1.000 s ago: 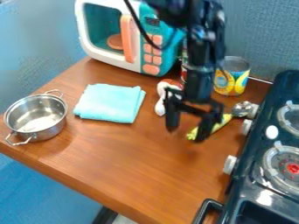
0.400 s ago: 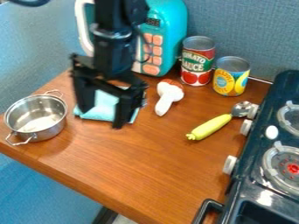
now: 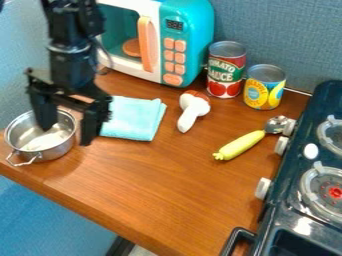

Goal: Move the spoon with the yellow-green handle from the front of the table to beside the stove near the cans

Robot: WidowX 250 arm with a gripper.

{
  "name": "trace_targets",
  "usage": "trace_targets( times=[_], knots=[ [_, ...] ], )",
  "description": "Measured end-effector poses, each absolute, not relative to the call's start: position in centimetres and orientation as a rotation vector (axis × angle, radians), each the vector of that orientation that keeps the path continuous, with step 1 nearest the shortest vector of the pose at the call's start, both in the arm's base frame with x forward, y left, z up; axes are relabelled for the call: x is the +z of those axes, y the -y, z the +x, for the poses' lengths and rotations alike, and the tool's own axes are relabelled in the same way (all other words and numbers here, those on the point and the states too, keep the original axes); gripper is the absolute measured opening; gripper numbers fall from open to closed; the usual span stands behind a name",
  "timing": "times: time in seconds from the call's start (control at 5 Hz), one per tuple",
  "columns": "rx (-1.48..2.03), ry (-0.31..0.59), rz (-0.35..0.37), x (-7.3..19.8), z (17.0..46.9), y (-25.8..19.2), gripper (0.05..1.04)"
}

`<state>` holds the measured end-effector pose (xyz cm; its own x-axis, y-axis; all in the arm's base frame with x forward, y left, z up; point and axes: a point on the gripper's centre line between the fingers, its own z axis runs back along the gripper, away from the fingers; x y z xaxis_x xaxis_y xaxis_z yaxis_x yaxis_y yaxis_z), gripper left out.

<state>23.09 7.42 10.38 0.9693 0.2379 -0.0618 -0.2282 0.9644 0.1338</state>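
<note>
The black gripper [image 3: 65, 136] hangs at the left, over the right part of the steel pot [image 3: 50, 151], its two fingers spread apart with nothing between them. One finger is in front of the pot's inside; the other is between the pot and the folded light-blue cloth [image 3: 135, 119]. The pot stands upright near the table's left edge, its far rim partly hidden. Right of the cloth lies a white toy with a reddish top [image 3: 192, 111]. A scoop with a yellow-green handle [image 3: 239, 145] lies near the stove.
A teal and white toy microwave [image 3: 189, 30] stands at the back behind the cloth. Beside it are a tomato sauce can [image 3: 226, 70] and a yellow can [image 3: 264, 87]. The dark stove [image 3: 302, 202] borders the wooden table [image 3: 167, 185] on the right.
The gripper has moved left, from above the yellow-green handle, past the cloth, to the pot, staying open. The objects on the table have not moved.
</note>
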Motion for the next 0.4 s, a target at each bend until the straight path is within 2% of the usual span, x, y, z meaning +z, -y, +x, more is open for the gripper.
trace_targets(
  times=[0.2,0.4],
  knots=[
    [0.241,-0.100,0.086,9.2,24.9,-8.1,1.001],
    [0.260,-0.125,0.073,9.2,24.6,-9.4,1.001]
  ],
)
